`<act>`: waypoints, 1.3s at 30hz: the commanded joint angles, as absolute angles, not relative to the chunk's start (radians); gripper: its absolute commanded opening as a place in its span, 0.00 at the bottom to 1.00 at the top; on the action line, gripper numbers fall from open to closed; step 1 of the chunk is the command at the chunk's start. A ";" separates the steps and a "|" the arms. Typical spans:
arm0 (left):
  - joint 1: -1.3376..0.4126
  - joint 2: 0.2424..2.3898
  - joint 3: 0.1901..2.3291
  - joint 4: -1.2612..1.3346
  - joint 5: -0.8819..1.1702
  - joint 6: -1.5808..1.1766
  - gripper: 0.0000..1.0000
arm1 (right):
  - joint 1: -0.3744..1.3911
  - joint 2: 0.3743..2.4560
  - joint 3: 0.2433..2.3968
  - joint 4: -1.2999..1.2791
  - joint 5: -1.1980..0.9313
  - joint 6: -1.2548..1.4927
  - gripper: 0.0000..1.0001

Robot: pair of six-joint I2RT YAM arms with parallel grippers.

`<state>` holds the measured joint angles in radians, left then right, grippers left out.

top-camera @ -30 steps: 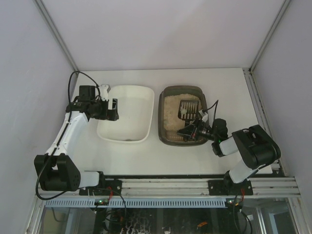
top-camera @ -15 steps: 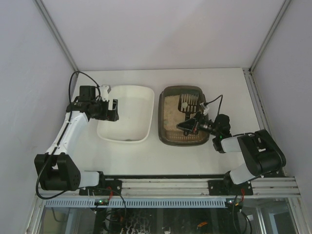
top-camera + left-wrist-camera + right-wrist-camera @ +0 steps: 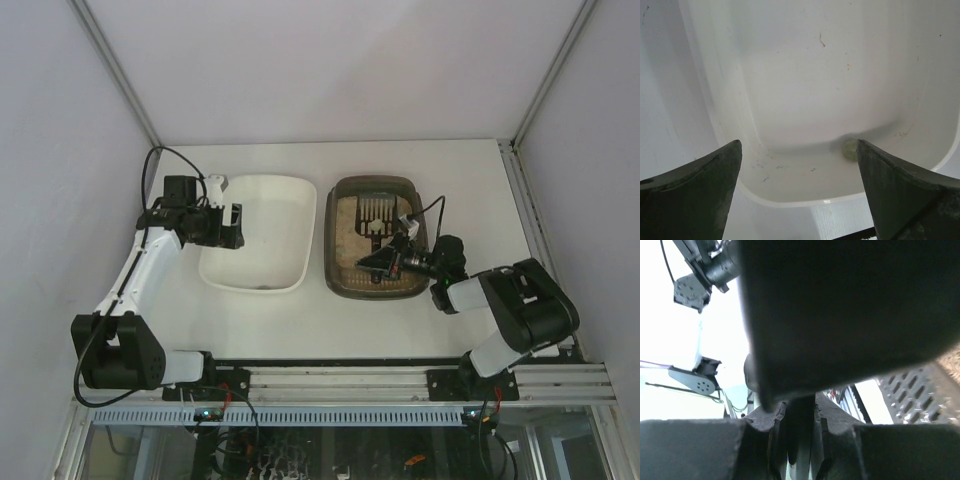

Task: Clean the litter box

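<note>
Dark brown-grey rounded-rectangular plastic litter box [image 3: 331, 240] with beige sandy litter [image 3: 349, 232] sits on the white table [image 3: 460, 180], right of centre, just beside a white rectangular plastic tray [image 3: 300, 215] on its left; a narrow gap shows between them, long sides parallel. Right gripper [image 3: 383, 264] reaches in from the right over the near half of the litter box, jaws clamped tight on the handle of a black slotted plastic scoop [image 3: 373, 210]. Scoop head points to the far end of the box, over the litter; can't tell from above if it touches the sand. Right wrist view: the dark handle is pinched between the two fingers [image 3: 765, 440], the litter box's perforated ledge shows at lower right with grainy litter [image 3: 952, 360] past it, and most of the frame is blocked by dark out-of-focus plastic. Left gripper [image 3: 234, 224] hangs over the left rim of the white tray, jaws spread as wide as they go, holding nothing. Left wrist view: both dark fingers [image 3: 695, 200] are at the bottom corners, far apart, with the tray floor below showing a few specks and one small greenish-grey lump [image 3: 849, 149] near the tray's near wall.
</note>
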<state>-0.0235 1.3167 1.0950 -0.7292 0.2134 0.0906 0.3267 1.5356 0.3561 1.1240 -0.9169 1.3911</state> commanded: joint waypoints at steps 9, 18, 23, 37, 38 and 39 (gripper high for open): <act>0.010 1.293 1.087 -0.758 0.347 0.119 1.00 | 0.350 1.738 0.391 1.500 -0.876 1.591 0.00; 0.210 1.358 1.186 -1.013 0.856 0.309 1.00 | 0.370 1.609 0.478 1.180 -0.946 1.414 0.00; 0.242 1.347 1.178 -0.922 0.707 0.205 1.00 | 0.402 1.488 0.611 0.699 -0.956 1.132 0.00; 0.281 1.224 1.266 -0.841 0.399 -0.035 1.00 | 0.826 1.867 1.676 -0.902 -0.110 0.398 0.00; 0.282 1.219 1.260 -0.836 0.380 -0.044 1.00 | 0.870 1.905 1.740 -0.962 -0.011 0.381 0.00; 0.283 1.214 1.251 -0.827 0.349 -0.054 1.00 | 0.904 1.941 1.794 -1.013 0.081 0.367 0.00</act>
